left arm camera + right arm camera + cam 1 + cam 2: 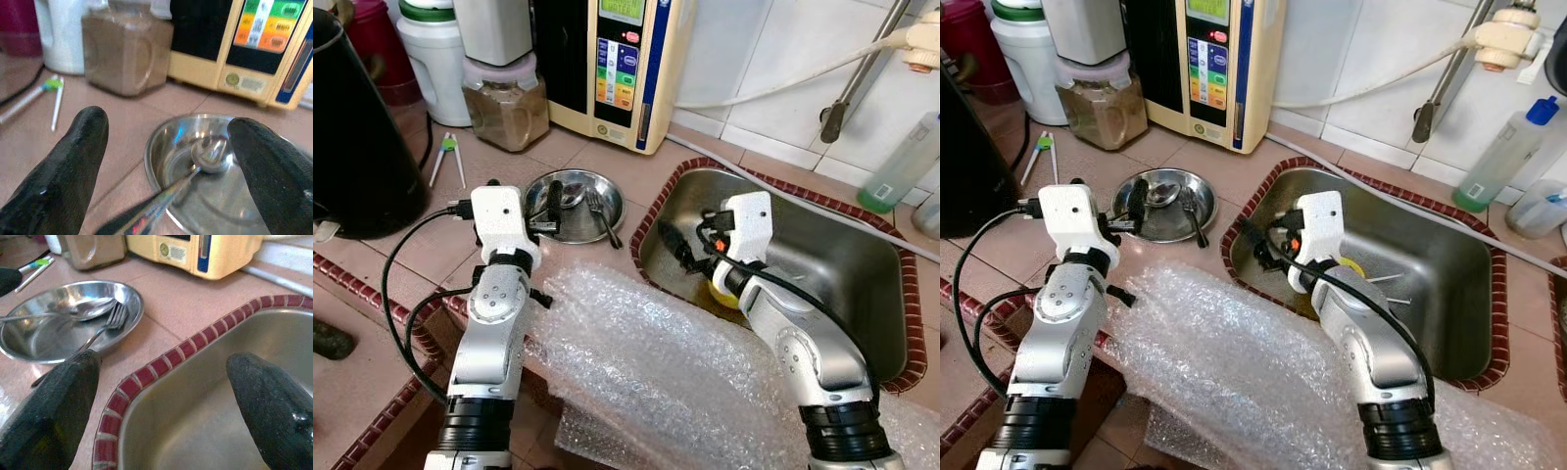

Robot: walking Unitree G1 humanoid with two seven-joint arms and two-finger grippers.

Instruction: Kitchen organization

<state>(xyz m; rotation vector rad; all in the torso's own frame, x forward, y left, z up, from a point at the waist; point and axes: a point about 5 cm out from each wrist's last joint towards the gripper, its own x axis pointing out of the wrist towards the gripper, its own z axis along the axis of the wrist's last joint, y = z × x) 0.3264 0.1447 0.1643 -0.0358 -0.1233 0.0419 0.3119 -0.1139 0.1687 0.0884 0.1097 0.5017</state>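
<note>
A round steel plate (pixel 536 181) lies on the tiled counter left of the sink (pixel 842 264). A spoon (pixel 210 155) and a fork (pixel 602 215) lie in it. My left gripper (pixel 548 211) hovers open at the plate's near left rim, and the spoon's handle runs between its fingers (pixel 83 147) without touching them. My right gripper (pixel 677 247) is open over the sink's left edge, pointing toward the plate (pixel 29 347), with nothing between its fingers (pixel 264 396). A yellow object (pixel 1351 266) lies in the sink, partly hidden under my right wrist.
Bubble wrap (pixel 646 362) covers the counter's front edge between my arms. A black kettle (pixel 357 137) stands at the left. A jar of brown powder (pixel 506 113), a cream water machine (pixel 617 69) and a white jug (pixel 431 59) line the back. Green-tipped tongs (pixel 448 157) lie nearby.
</note>
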